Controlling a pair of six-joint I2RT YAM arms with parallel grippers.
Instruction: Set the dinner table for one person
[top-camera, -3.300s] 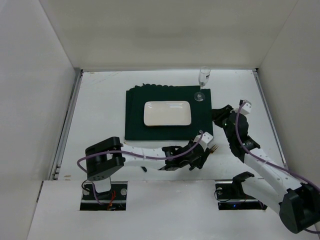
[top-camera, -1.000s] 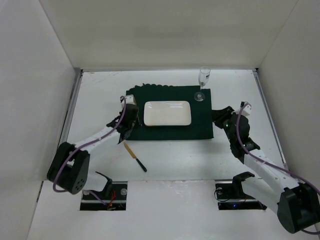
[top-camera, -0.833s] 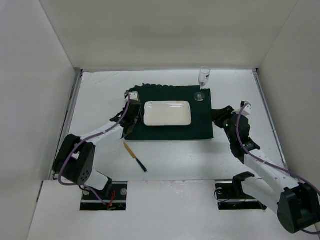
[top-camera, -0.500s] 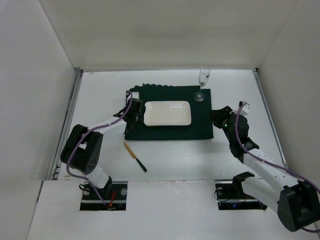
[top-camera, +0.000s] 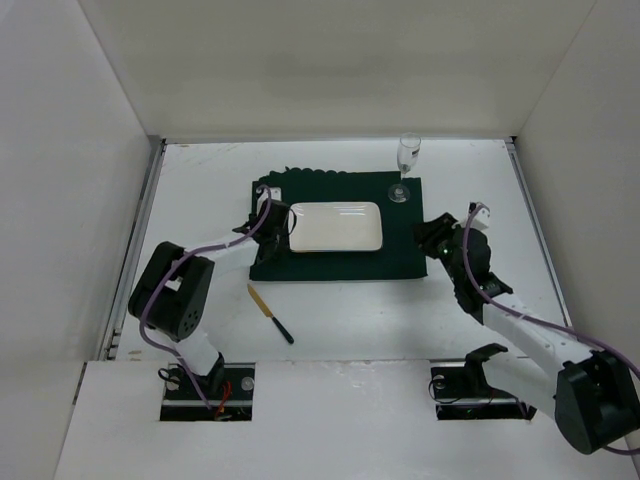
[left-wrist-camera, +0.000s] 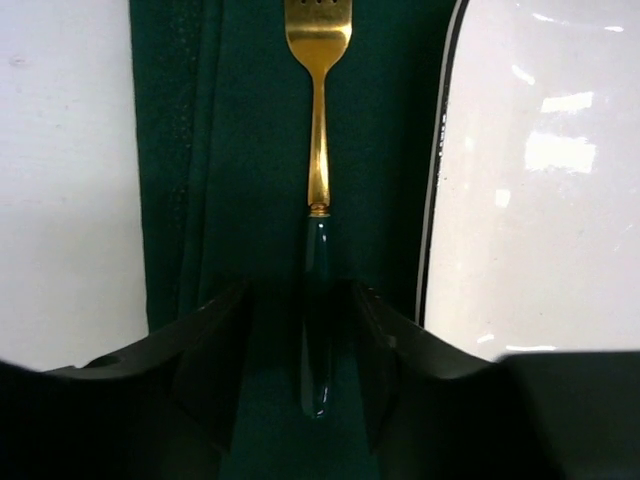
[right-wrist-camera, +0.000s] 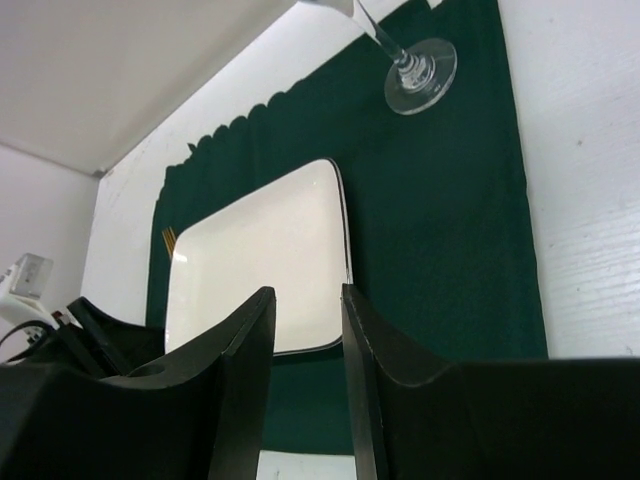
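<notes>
A white rectangular plate lies in the middle of the dark green mat on the white dinner table. A fork with a gold head and dark green handle lies on the mat just left of the plate. My left gripper is low over the fork's handle; in the left wrist view the gripper is open, with its fingers either side of the handle and apart from it. My right gripper is open and empty at the mat's right edge. A wine glass stands at the mat's far right corner.
A knife with a gold blade and dark handle lies on the table in front of the mat's left corner. White walls enclose the table on the left, far and right sides. The glass's foot shows in the right wrist view.
My left arm has swung from the table's front right to the mat's left side, then edged in beside the plate. The knife now shows on the table. My right gripper shifted slightly left.
</notes>
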